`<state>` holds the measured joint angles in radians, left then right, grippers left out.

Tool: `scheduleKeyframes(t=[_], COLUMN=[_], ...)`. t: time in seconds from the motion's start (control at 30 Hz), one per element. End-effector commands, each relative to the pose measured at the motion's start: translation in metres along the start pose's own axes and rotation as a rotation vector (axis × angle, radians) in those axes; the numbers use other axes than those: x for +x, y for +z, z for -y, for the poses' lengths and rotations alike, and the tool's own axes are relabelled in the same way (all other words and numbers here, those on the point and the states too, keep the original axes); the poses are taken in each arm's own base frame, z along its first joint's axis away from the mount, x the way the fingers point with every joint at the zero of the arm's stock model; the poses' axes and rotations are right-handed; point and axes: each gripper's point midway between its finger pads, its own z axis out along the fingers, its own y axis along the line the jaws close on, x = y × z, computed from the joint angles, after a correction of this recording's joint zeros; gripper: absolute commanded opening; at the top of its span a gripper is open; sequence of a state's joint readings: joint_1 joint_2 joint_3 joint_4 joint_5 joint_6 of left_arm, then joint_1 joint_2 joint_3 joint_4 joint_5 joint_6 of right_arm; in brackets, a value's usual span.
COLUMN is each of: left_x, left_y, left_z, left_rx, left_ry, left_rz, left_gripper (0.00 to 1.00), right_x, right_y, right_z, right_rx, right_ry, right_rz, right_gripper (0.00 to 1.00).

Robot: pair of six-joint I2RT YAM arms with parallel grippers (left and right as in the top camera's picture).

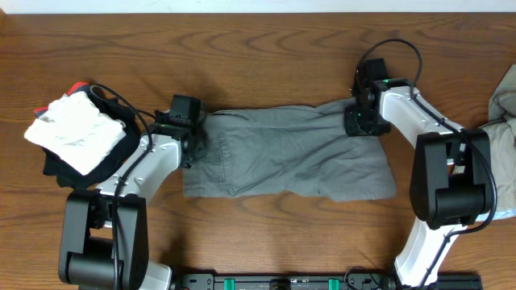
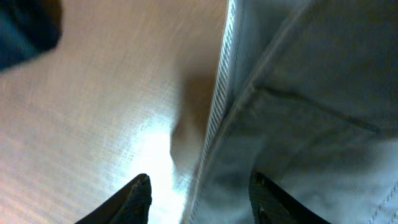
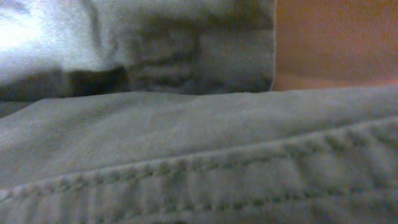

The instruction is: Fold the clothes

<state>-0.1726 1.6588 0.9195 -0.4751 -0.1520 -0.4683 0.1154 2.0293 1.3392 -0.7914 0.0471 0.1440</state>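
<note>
Grey shorts spread flat at centre of tabletop. Left gripper released, fingers apart astride shorts' left edge. Right gripper at shorts' upper right corner; grasp cannot tell, cloth fills wrist view. Beige garment at right frame edge.

Grey shorts on a brown bench
The shorts are plain grey. The bench has dark wavy wood lines. There is a white cloth, a black cloth, a red bit and a pale beige garment.
</note>
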Motion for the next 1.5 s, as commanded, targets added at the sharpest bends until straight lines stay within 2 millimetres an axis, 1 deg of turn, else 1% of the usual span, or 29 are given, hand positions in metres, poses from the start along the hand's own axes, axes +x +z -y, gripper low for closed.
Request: scheduleKeyframes(t=[0.0, 0.07, 0.13, 0.2, 0.27, 0.3, 0.4, 0.5, 0.57, 0.6, 0.63, 0.7, 0.73, 0.77, 0.83, 0.87, 0.93, 1.03, 1.1, 1.23, 1.37, 1.47], left_x=[-0.009, -0.016, -0.019, -0.017, -0.015, -0.016, -0.021, -0.022, -0.019, -0.015, -0.012, -0.003, 0.002, 0.006, 0.015, 0.02, 0.031, 0.05, 0.059, 0.07, 0.079, 0.081], left_y=[0.002, 0.001, 0.0, -0.004, -0.014, -0.018, -0.038, -0.061, -0.074, -0.08, -0.084, -0.089, -0.088, -0.086, -0.076, -0.069, -0.056, -0.04, -0.031, -0.013, -0.002, 0.001], left_z=[0.004, 0.009, 0.012, 0.022, 0.032, 0.033, 0.031, 0.026, 0.025, 0.027, 0.031, 0.039, 0.043, 0.045, 0.044, 0.042, 0.04, 0.045, 0.048, 0.047, 0.044, 0.044], left_rx=[0.018, 0.034, 0.047, 0.104, 0.166, 0.175, 0.19, 0.204, 0.223, 0.253, 0.284, 0.346, 0.37, 0.379, 0.371, 0.361, 0.343, 0.368, 0.382, 0.357, 0.335, 0.329], left_ry=[0.102, 0.106, 0.107, 0.144, 0.177, 0.177, 0.172, 0.167, 0.167, 0.169, 0.171, 0.179, 0.182, 0.184, 0.186, 0.187, 0.186, 0.185, 0.183, 0.181, 0.18, 0.179], left_rz=[0.032, 0.064, 0.07, 0.047, 0.03, 0.032, 0.064, 0.095, 0.099, 0.092, 0.08, 0.043, 0.017, 0.0, -0.041, -0.064, -0.113, -0.203, -0.255, -0.317, -0.362, -0.374], left_gripper=[0.54, 0.54, 0.54, 0.54, 0.54, 0.54, 0.54, 0.54, 0.54, 0.54, 0.53, 0.45, 0.42, 0.42, 0.36, 0.34, 0.29, 0.29, 0.29, 0.28, 0.28, 0.28], right_x=[0.038, 0.045, 0.047, 0.046, 0.041, 0.038, 0.024, 0.009, 0.003, 0.0, -0.004, -0.009, -0.01, -0.009, -0.002, 0.004, 0.014, 0.027, 0.034, 0.042, 0.05, 0.054], right_y=[0.025, 0.024, 0.024, 0.021, 0.012, 0.008, -0.013, -0.04, -0.055, -0.065, -0.074, -0.091, -0.102, -0.107, -0.116, -0.118, -0.117, -0.11, -0.105, -0.09, -0.072, -0.061], right_z=[0.031, 0.031, 0.029, 0.026, 0.026, 0.026, 0.025, 0.024, 0.021, 0.017, 0.012, -0.005, -0.02, -0.028, -0.048, -0.058, -0.071, -0.091, -0.104, -0.133, -0.151, -0.16], right_rx=[0.121, 0.127, 0.115, 0.099, 0.093, 0.09, 0.076, 0.053, 0.028, 0.005, -0.028, -0.121, -0.189, -0.228, -0.302, -0.333, -0.356, -0.361, -0.365, -0.377, -0.387, -0.389], right_ry=[0.094, 0.131, 0.134, 0.134, 0.137, 0.138, 0.144, 0.139, 0.119, 0.101, 0.075, -0.007, -0.079, -0.125, -0.238, -0.298, -0.38, -0.509, -0.584, -0.689, -0.743, -0.771], right_rz=[-0.143, -0.17, -0.177, -0.171, -0.146, -0.133, -0.057, 0.036, 0.084, 0.113, 0.141, 0.192, 0.219, 0.23, 0.238, 0.229, 0.207, 0.172, 0.157, 0.137, 0.102, 0.084], right_gripper=[0.38, 0.39, 0.39, 0.4, 0.41, 0.42, 0.43, 0.46, 0.47, 0.47, 0.47, 0.46, 0.45, 0.43, 0.38, 0.35, 0.31, 0.25, 0.24, 0.24, 0.24, 0.24])
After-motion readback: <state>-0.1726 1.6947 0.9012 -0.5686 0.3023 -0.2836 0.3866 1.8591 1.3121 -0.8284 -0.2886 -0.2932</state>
